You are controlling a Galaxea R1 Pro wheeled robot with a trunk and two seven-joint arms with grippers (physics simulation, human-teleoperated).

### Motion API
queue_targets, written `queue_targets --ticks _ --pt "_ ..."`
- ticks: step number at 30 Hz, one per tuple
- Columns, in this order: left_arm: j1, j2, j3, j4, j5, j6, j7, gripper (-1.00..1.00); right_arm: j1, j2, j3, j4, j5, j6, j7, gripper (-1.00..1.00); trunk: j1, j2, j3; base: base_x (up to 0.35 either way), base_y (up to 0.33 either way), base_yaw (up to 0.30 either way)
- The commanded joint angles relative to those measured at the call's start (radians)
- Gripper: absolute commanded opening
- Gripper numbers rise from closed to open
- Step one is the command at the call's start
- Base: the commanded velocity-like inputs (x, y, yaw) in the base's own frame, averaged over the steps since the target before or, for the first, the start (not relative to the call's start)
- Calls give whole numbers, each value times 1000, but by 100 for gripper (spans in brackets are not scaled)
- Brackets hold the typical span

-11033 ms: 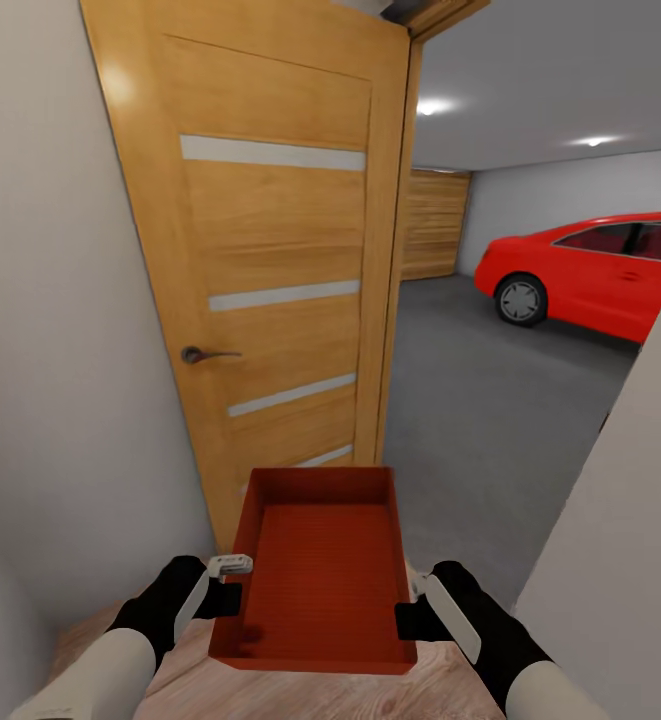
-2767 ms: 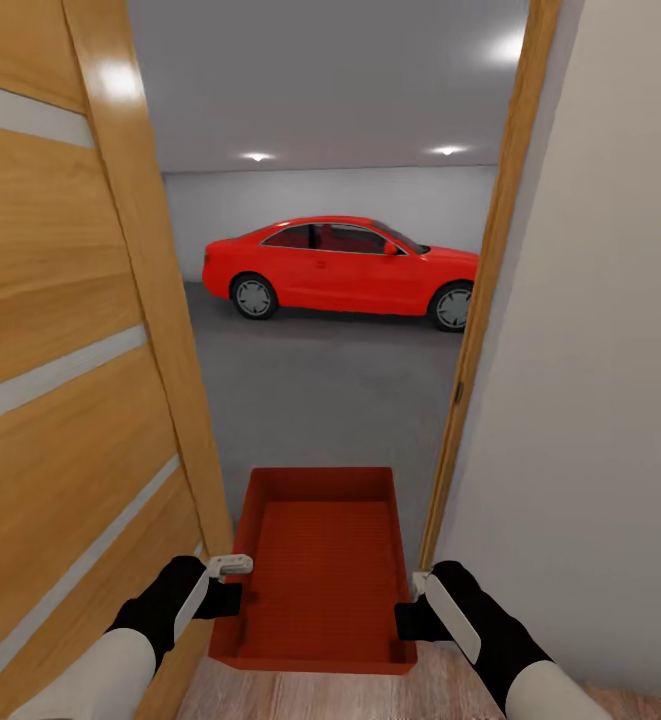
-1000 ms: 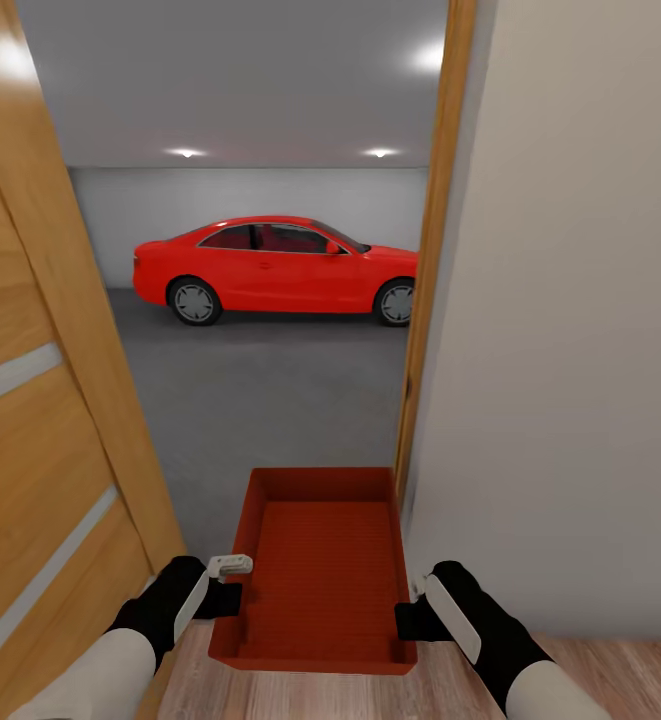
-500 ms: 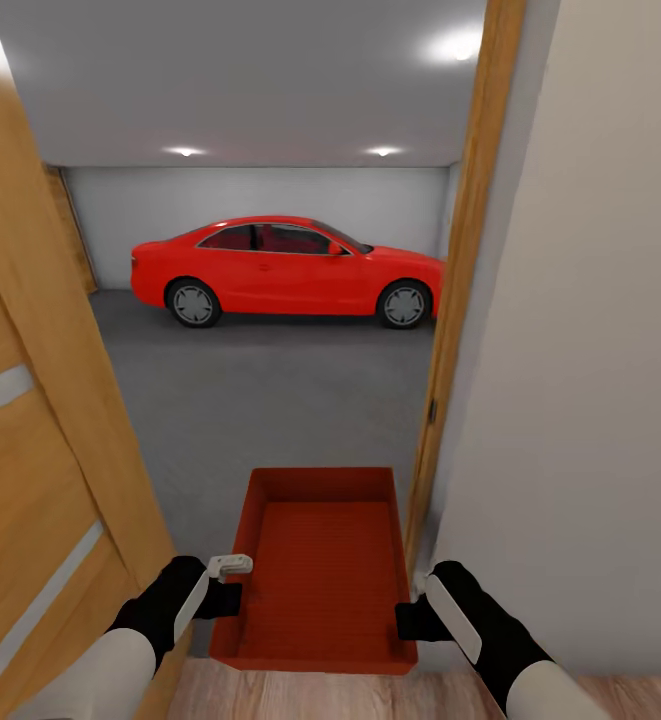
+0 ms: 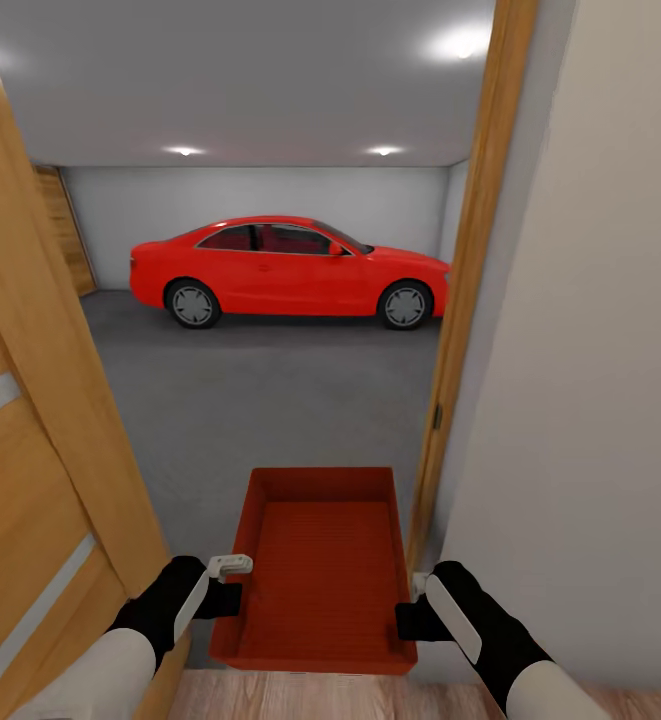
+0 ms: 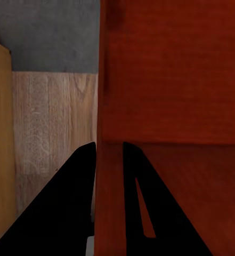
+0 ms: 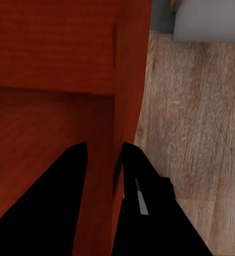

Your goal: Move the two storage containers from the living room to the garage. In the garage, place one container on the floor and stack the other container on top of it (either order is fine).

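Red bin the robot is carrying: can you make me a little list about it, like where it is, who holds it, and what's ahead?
thing held: storage container, red-orange, no lid, empty
left gripper: shut on the container's left wall, one finger outside, one inside
right gripper: shut on the right wall the same way
where: in a doorway, wood-plank floor beneath, open wooden door to the left, pale wall to the right
ahead: garage with dark grey concrete floor and a red car
second container: not seen here
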Motion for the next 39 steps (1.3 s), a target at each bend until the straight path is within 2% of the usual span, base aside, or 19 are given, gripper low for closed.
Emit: queue_targets --ticks 1,20,39 --pt "0 -2 12 0 -6 5 -11 -100 -1 0 4 -2 -11 -1 -5 -100 1 -1 -1 249 0 0" --pt "0 -2 12 0 -7 5 -11 -100 -1 0 4 -2 -12 -1 -5 -100 1 -1 -1 303 85 0" --pt "0 -2 11 0 -9 5 -11 -100 -1 0 4 -2 -12 -1 -5 -100 1 -1 -1 61 24 0"
